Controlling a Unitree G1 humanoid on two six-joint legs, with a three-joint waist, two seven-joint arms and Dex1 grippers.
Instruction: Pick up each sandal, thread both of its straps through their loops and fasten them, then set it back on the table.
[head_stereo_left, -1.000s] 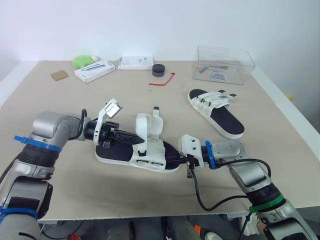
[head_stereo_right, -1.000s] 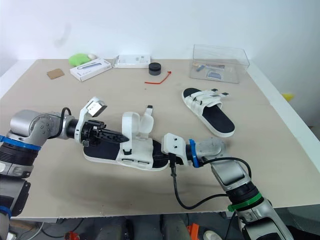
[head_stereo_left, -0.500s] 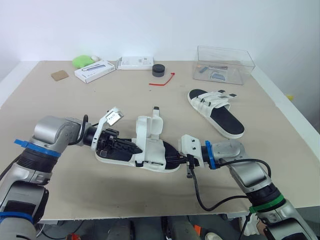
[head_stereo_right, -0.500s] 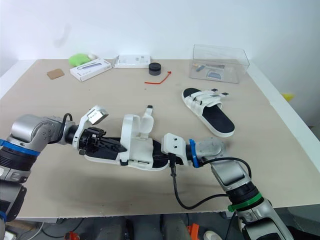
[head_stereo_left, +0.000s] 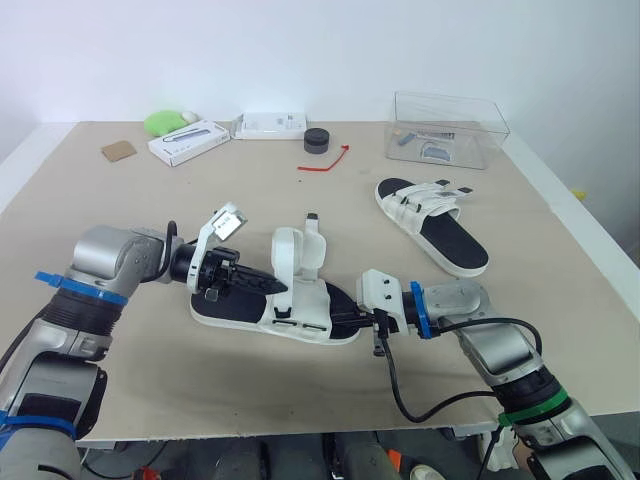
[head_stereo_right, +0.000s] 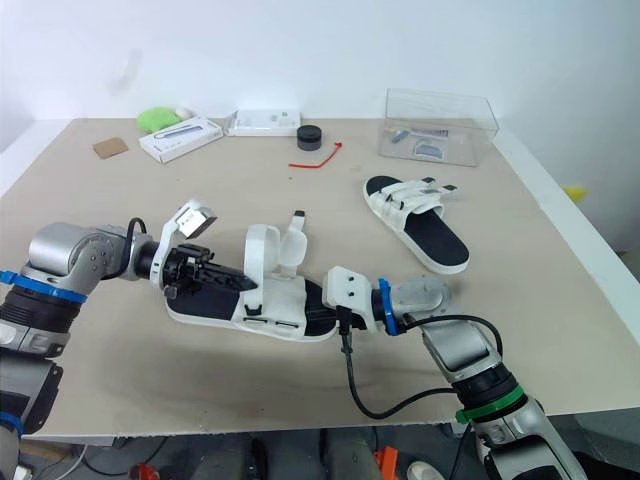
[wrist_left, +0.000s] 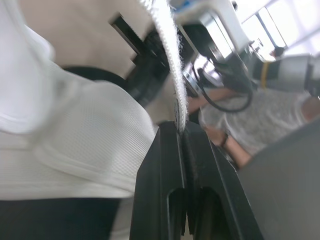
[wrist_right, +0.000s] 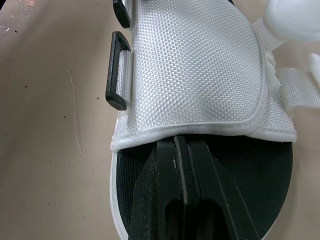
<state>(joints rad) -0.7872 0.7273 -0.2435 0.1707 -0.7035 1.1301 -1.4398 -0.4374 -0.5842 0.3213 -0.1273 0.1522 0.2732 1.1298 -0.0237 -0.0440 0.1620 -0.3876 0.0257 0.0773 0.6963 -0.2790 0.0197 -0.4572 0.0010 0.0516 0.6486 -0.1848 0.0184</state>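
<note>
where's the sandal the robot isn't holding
In the head views that sandal lies flat on the table, on the robot's right side, just on the near side of the clear box.

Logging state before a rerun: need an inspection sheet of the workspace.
Surface: beige table.
Job's things: near sandal on the table between the grippers, unfastened, strap standing up; far sandal lying apart, straps across it.
Clutter: along the far edge, green object, long white box, flat white box, black puck, red tie, cardboard scrap, clear box.
Grippers: left gripper shut on the strap; right gripper shut, its tips under the near sandal's upper.
Cables: black cable looping below the right wrist.
Surroundings: white wall.
</note>
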